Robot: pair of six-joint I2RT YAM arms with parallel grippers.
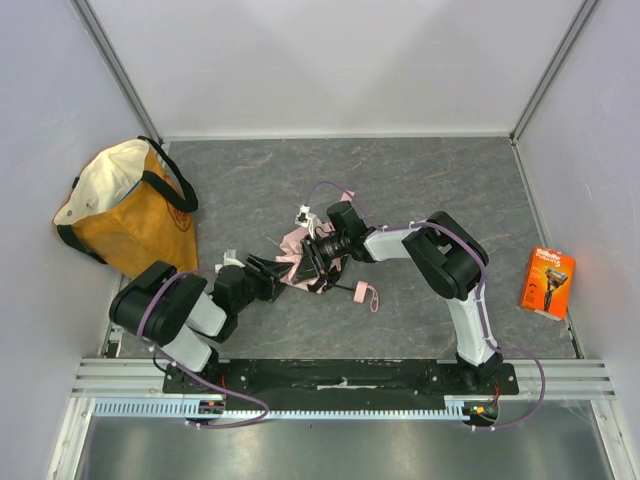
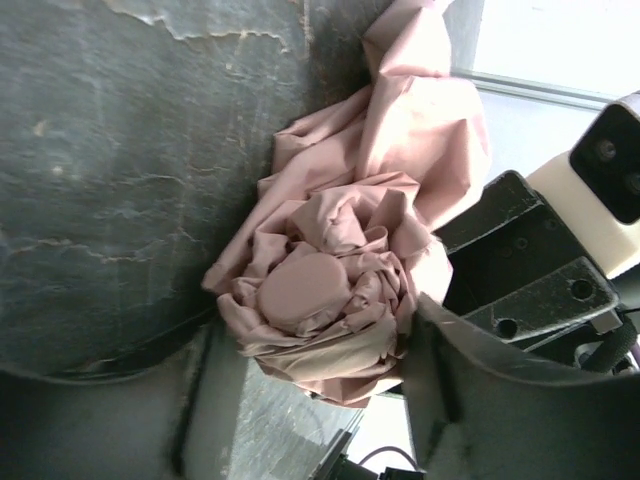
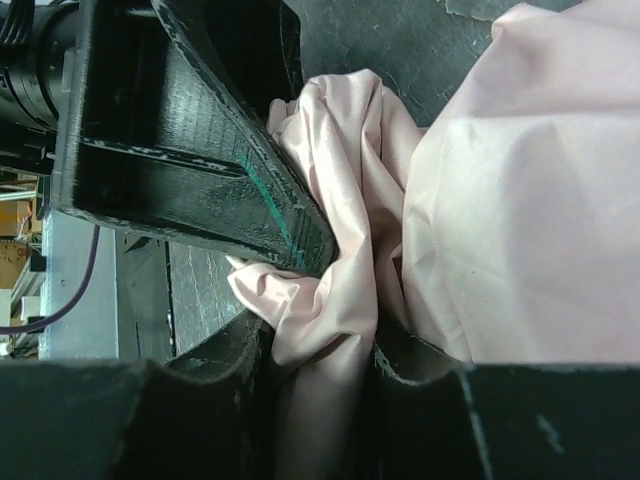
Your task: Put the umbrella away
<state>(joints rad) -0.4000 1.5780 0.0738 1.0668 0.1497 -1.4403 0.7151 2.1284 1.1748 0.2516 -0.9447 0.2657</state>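
umbrella [image 1: 296, 242] lies mid-table [image 1: 420, 180], collapsed and crumpled, not wrapped, wedged between the two grippers. its thin strap [image 1: 368, 296] trails on the surface to the right.

right gripper [image 1: 312, 262] reaches in from the right. wrist view shows its jaws narrow, with a fold of pink fabric pinched between the fingers [image 3: 520, 420], so it's holding the umbrella.

left gripper [image 1: 283, 272] comes in from the lower left. its jaws sit fairly wide around the bunched end of the canopy [image 2: 340, 270], and the fabric touches the right-hand finger [image 2: 500, 400]. can't tell if it's actually clamped.

the two grippers are very close, with one left finger pressing into the fabric just above the right gripper's jaws in the right wrist view.

tote [image 1: 125, 220] stands well off to the left by the wall, top open. orange box [image 1: 547, 283] is at the far right edge.
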